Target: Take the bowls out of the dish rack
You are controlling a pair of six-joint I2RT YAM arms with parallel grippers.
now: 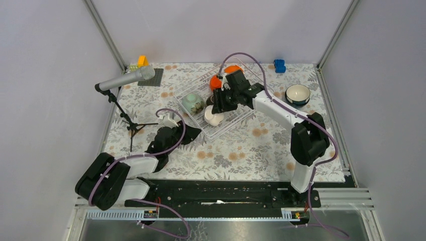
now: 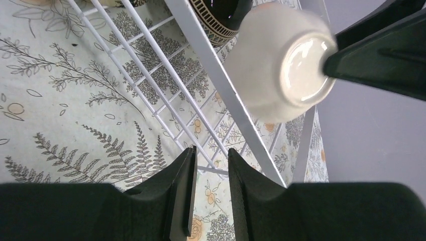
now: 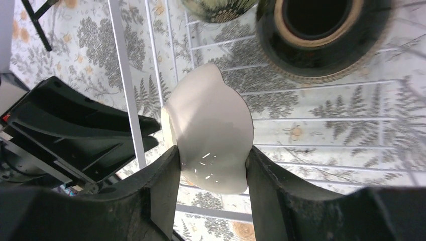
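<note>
- While the rack (image 1: 236,122) lies under and ahead of the right gripper (image 3: 211,161), it holds a green bowl (image 1: 192,102), a brown bowl (image 3: 321,35) and two orange bowls (image 1: 216,82), all farther out from that gripper. A teal bowl (image 1: 297,94) stands on the cloth (image 1: 241,150) well off to its right, outside the rack.
- Right gripper: the jaws stand about half apart and are clamped on the white bowl (image 3: 211,130), one finger on each flank. It hangs over the rack's near corner, just inside the rim (image 3: 125,90).
- Left gripper (image 2: 211,153): the jaws are a narrow slit apart with nothing between them. It sits low, just outside that same rim and near the right gripper's left finger, with the white bowl ahead of its tips and off to one side.
- White bowl: it is tipped on its side in the right gripper, its axis leaning across toward the left gripper. The base seems turned that way, though blur leaves this unsure. It looks lifted off the rack, but I cannot tell whether it clears the rim.
- Judgement: the right arm has the bowl, so the short way out is sideways over the rim. The left gripper stands close on that side, so it either takes the bowl or must give way.
</note>
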